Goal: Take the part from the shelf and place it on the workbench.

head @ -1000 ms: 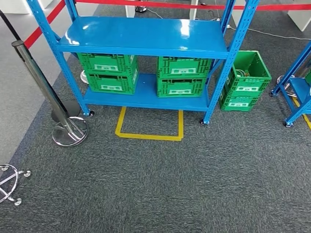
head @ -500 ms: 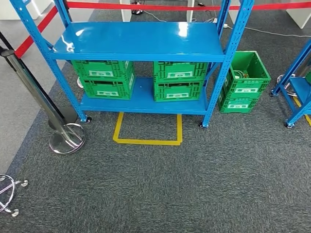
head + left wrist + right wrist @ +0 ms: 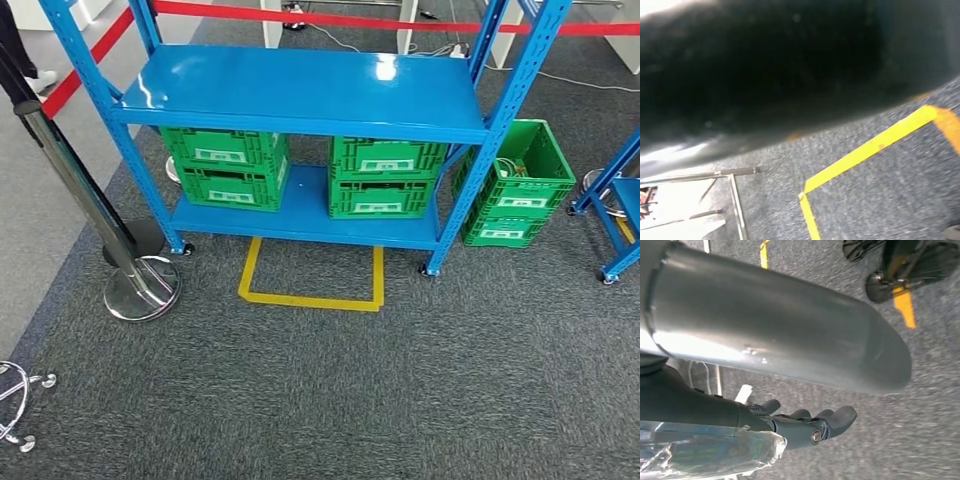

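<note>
A blue metal shelf (image 3: 302, 85) stands ahead on grey carpet, its upper board bare. On the lower board sit two stacks of green crates, one on the left (image 3: 226, 165) and one on the right (image 3: 385, 178); their insides are hidden. In the right wrist view my right hand (image 3: 806, 422) hangs over the carpet with its dark fingers (image 3: 836, 417) stretched out and nothing between them and the grey thumb (image 3: 791, 335). Crinkled clear plastic (image 3: 711, 452) lies beside the fingers. In the left wrist view a dark blurred mass (image 3: 791, 65) sits close to the lens.
A yellow tape square (image 3: 313, 298) marks the floor before the shelf. A green crate (image 3: 521, 185) stands on the floor right of it, beside a second blue shelf (image 3: 615, 200). A chrome stanchion (image 3: 142, 288) with a red belt (image 3: 377, 20) stands left, near a person's shoe (image 3: 38, 80).
The whole picture has shifted, so the camera moved: the shelf now sits slightly lower and further right in view. Nothing on the shelf has moved.
</note>
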